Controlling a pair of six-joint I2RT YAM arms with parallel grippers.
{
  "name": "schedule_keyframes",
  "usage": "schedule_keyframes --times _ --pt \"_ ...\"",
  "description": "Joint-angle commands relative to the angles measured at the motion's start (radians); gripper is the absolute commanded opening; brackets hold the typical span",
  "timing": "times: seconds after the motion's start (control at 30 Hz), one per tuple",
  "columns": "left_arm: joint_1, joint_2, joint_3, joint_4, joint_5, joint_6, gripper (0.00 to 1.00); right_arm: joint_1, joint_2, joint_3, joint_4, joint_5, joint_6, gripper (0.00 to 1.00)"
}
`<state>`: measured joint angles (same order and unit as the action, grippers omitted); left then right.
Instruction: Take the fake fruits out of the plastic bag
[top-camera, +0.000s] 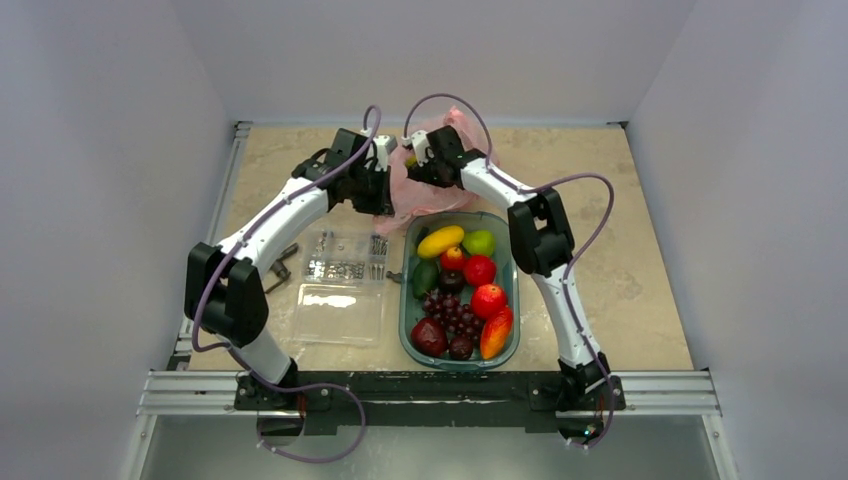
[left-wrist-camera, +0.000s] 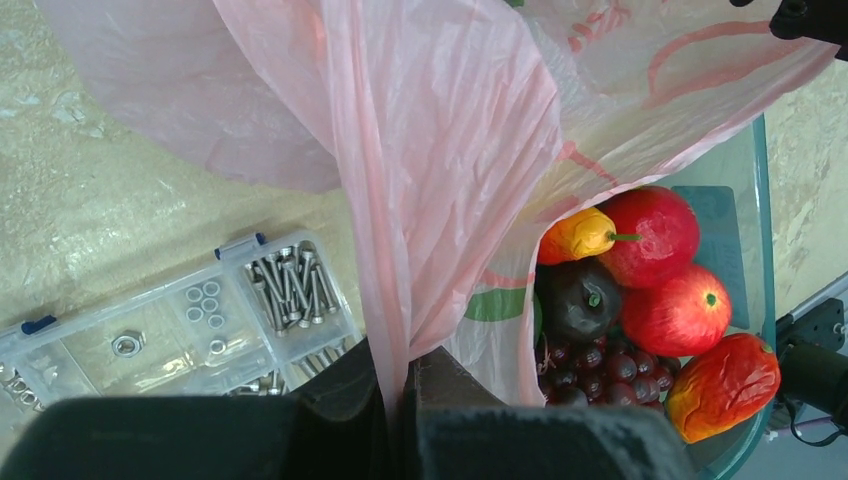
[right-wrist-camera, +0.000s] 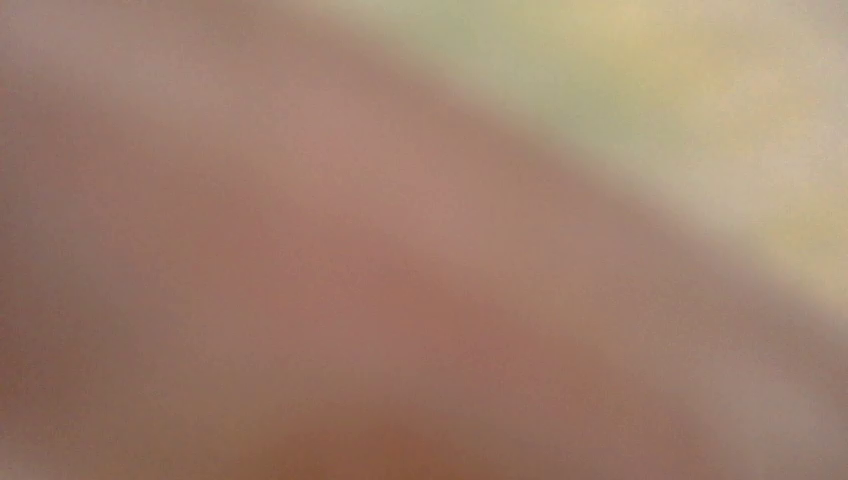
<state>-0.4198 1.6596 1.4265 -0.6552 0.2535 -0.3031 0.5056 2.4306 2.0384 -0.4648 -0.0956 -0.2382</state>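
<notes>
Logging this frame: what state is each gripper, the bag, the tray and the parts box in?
green tray: full of fruits
plastic bag: pinched, lifted, overhanging the green tray's far end
left gripper: shut on a fold of the plastic bag
right gripper: against the plastic bag; open or shut cannot be told
parts box: lid seems folded open

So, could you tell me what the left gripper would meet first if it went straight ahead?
The thin, translucent pink plastic bag: the left gripper is shut on a fold, and more film hangs directly ahead; depth beyond is unclear.
</notes>
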Motion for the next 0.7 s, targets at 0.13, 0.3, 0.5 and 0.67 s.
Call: schedule_keyframes --times 0.13,0.3,0.5,0.67 --pt "-0.004 -0.007 0.015 0.005 -0.007 0.012 0.0 0.005 -0.008 0.026 0.084 0.131 0.074 0.65" --pt "-0.004 0.022 0.02 -0.001 -0.021 0.002 0.0 0.005 -0.18 -0.118 0.249 0.139 0.134 0.25" --pt "-0.003 0.043 0.024 -0.003 -0.02 -0.001 0.0 0.002 -0.294 -0.175 0.331 0.137 0.169 0.04" --pt "-0.003 0.043 0.019 -0.004 -0.049 0.009 0.0 -0.003 -0.3 -0.138 0.289 0.127 0.182 0.0"
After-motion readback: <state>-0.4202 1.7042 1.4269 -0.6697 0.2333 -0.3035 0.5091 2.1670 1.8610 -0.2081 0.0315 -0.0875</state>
